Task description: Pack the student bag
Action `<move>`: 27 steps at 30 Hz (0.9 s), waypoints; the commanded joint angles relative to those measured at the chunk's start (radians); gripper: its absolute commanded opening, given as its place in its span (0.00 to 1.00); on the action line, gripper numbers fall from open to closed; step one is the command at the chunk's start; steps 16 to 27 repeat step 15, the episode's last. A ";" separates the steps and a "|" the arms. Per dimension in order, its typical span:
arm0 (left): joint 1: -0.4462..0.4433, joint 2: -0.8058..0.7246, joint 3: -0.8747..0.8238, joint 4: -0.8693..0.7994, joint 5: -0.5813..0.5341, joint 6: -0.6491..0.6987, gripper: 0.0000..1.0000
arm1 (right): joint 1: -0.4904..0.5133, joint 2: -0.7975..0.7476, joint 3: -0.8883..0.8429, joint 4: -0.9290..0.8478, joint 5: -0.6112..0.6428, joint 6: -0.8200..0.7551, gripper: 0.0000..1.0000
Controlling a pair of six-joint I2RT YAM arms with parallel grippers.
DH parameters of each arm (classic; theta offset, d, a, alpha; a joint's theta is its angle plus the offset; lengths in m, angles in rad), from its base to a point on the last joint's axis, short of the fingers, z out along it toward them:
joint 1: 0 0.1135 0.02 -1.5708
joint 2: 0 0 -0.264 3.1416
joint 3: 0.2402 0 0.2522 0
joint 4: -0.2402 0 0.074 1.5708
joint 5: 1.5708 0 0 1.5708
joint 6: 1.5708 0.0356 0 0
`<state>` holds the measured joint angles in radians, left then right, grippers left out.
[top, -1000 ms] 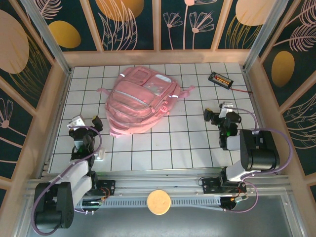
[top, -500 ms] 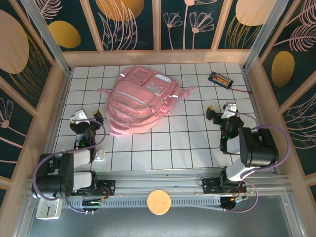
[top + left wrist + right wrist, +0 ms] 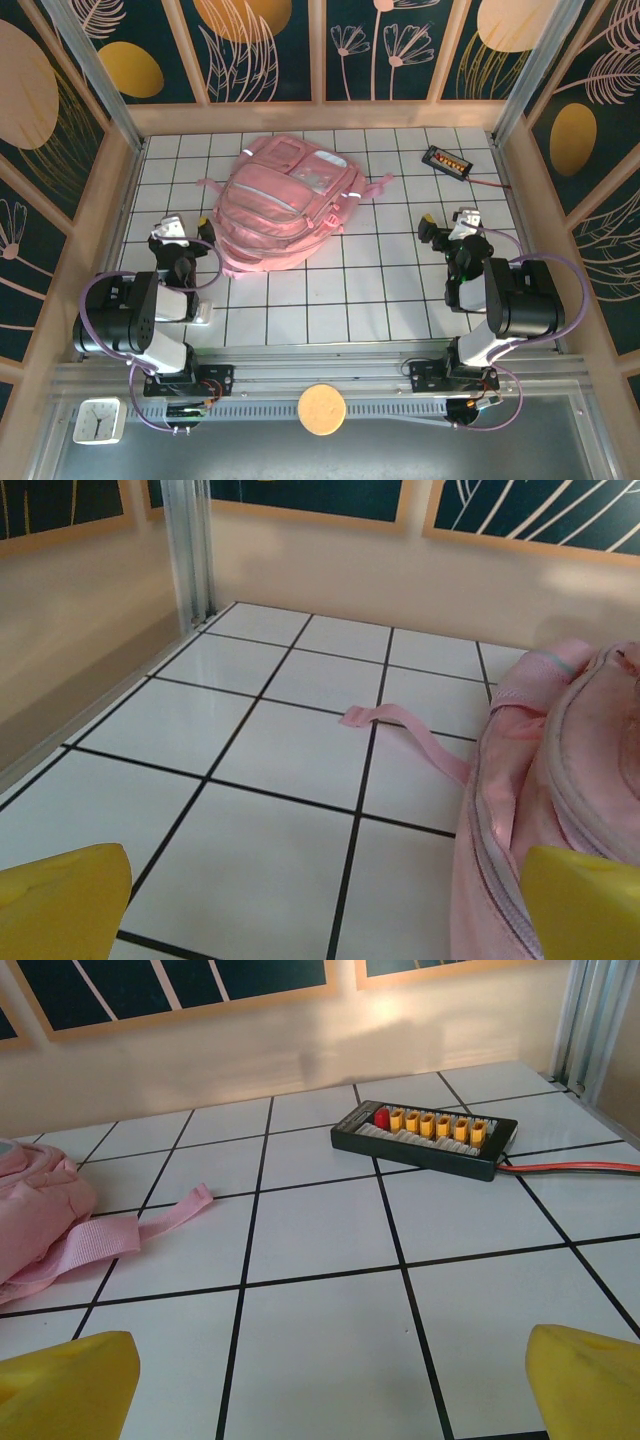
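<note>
The student bag (image 3: 285, 205), a large soft pink backpack, lies flat on the white tiled floor at centre back. My left gripper (image 3: 183, 232) is just left of its near corner, open and empty. In the left wrist view the bag's side (image 3: 560, 780) rises beside the right yellow fingertip (image 3: 585, 905), and a pink strap (image 3: 400, 725) trails over the tiles ahead. My right gripper (image 3: 446, 228) is to the right of the bag, open and empty. In the right wrist view the bag's edge (image 3: 30, 1210) and a strap end (image 3: 150, 1215) lie at the left.
A black connector board (image 3: 446, 160) with yellow plugs (image 3: 425, 1135) and a red cable (image 3: 570, 1167) lies at back right. A small clock (image 3: 98, 420) and a round wooden disc (image 3: 321, 408) sit at the near rail. Wooden walls (image 3: 110, 230) enclose the floor.
The left arm has reached out a little, its gripper shifting slightly up and toward the bag, and the clock at the near left has come into sight. The right gripper has barely moved.
</note>
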<state>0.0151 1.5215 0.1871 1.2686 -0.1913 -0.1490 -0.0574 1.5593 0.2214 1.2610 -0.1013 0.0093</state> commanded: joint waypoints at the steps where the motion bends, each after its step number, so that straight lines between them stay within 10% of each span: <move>1: 0.003 -0.006 0.014 0.071 0.006 0.016 0.99 | 0.007 0.005 0.001 0.063 0.022 0.008 0.99; 27: 0.003 -0.006 0.002 0.092 0.033 0.024 0.99 | 0.007 0.006 0.005 0.058 0.022 0.008 0.99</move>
